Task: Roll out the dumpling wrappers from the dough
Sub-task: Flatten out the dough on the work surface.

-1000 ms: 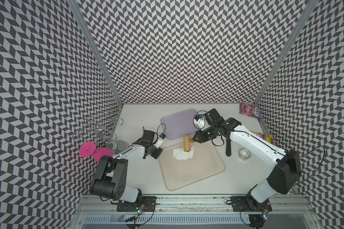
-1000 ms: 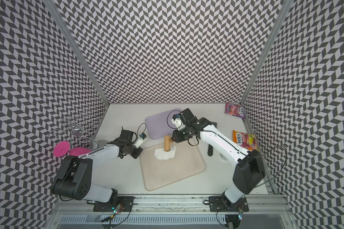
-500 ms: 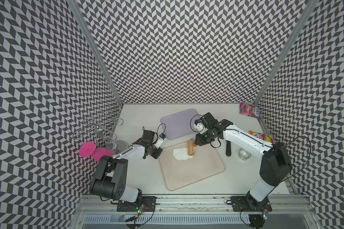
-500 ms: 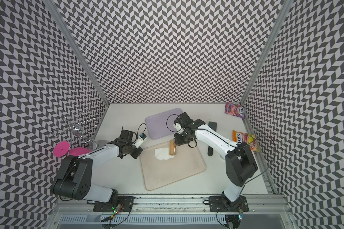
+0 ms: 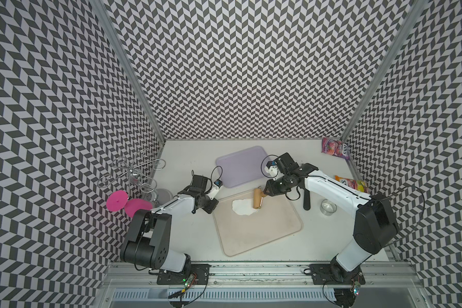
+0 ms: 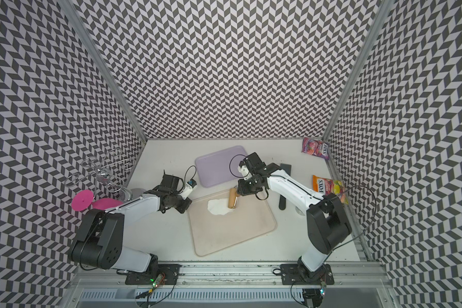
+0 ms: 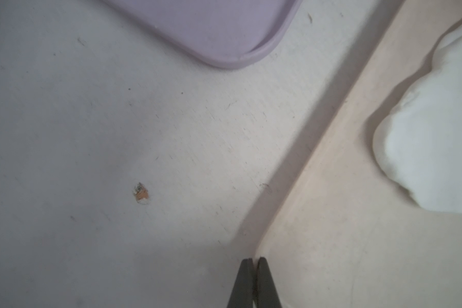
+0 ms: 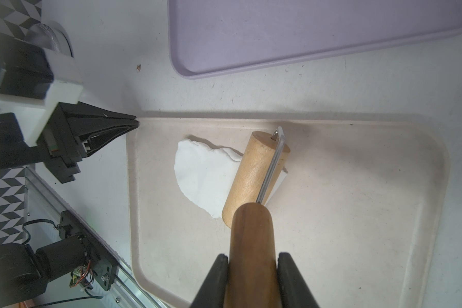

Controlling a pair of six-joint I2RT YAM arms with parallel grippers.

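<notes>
Right pincer: my right pincer (image 8: 252,264) (image 5: 267,190) pinches the darker handle of the wooden roller (image 8: 254,176), with one finger pressed on each side of it.
Wooden roller: in both top views its pale barrel (image 5: 258,199) (image 6: 232,200) lies low over the far part of the beige tray (image 5: 264,229), with its long axis running roughly far to near. A thin metal bracket joins the barrel to the handle.
Dough: the dough (image 8: 203,173) (image 5: 242,208) (image 6: 218,208) is a thin white sheet with a ragged edge, flat on the far-left part of the beige tray. The barrel rests on its right margin, and a sliver of white shows past the barrel on the right.
Left pincer: my left pincer (image 7: 254,260) (image 8: 135,123) has its fingers pressed together with nothing between them. Its tips are at the far-left corner of the beige tray, and I cannot tell whether they touch the rim.
Purple tray: the purple tray (image 5: 240,166) (image 7: 219,26) lies just beyond the beige tray, apart from it, with bare table between them.
Right of the beige tray: a black-handled tool (image 5: 306,198) and a small glass cup (image 5: 328,206) sit there. Two candy packets (image 5: 334,148) (image 5: 351,184) lie farther right, near the wall.
Left wall: a wire rack (image 5: 134,170) stands there, with two pink discs (image 5: 117,201) beside it.
</notes>
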